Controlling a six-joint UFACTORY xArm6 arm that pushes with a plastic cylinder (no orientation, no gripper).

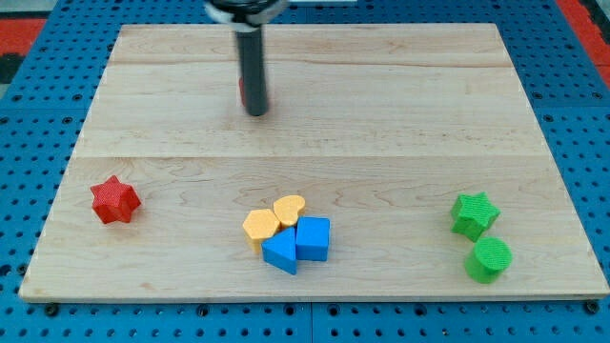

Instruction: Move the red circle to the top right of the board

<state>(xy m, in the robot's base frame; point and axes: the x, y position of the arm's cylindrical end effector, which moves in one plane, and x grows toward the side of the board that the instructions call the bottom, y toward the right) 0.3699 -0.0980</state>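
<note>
The red circle (244, 90) is mostly hidden behind my rod; only a thin red sliver shows at the rod's left side, in the upper middle of the wooden board (400, 124). My tip (255, 113) rests on the board right in front of that block, touching or nearly touching it. The rod runs up to the view's top edge.
A red star (114, 200) lies at the left. A yellow hexagon (260, 226), a yellow heart (289, 209), a blue triangle (280, 251) and a blue cube (313, 238) cluster at the bottom middle. A green star (474, 212) and a green cylinder (489, 258) sit at the lower right.
</note>
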